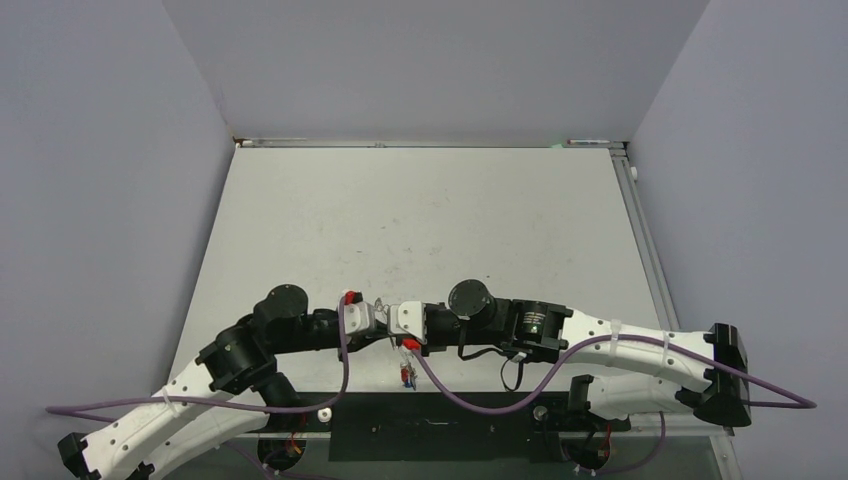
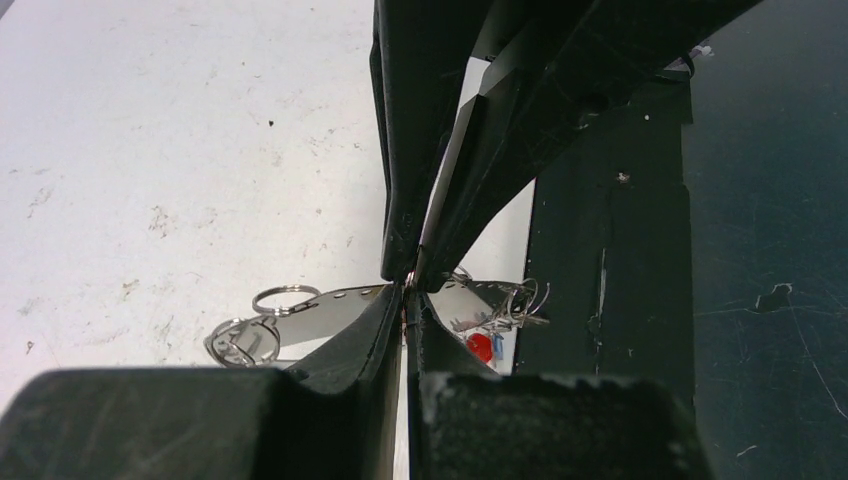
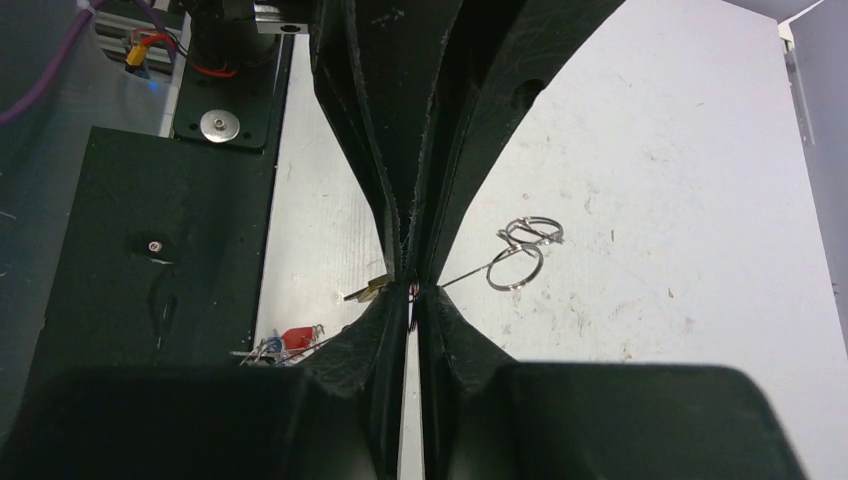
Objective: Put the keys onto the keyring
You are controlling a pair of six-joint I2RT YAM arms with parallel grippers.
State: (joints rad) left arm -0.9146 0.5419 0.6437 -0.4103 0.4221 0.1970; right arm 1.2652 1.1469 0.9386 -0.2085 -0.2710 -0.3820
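Left wrist view: left end effector (image 2: 408, 305) is pinched almost fully closed, only a hairline slit between the fingers. The right end effector (image 2: 412, 270) meets it nose to nose, likewise squeezed down to a sliver. Something thin and metallic sits in the nip where the two meet. On the right wrist view a flat metal strip, seen edge-on, runs out of that nip toward two small rings (image 3: 516, 268) over the white surface (image 3: 680, 150). I take that strip for the keyring, with both end effectors gripping it side by side, and both its ends showing beyond the fingers. The keys (image 2: 500, 305) sit bunched on the other side of the pinch, at the near edge of the surface just beside the black base plate (image 2: 620, 250). A red tag (image 2: 480, 347) and a blue tag (image 3: 272, 343) show among them. I cannot find green or yellow-orange tags. Progress, as I judge it: the keyring is in hand and being worked, so this is mid-threading. I cannot tell whether the tagged bunch is on the strip or merely beside it. I also cannot tell whether the small rings on the far side carry keys. Left to do: confirm each key is captured, account for the unseen tags, then let go.
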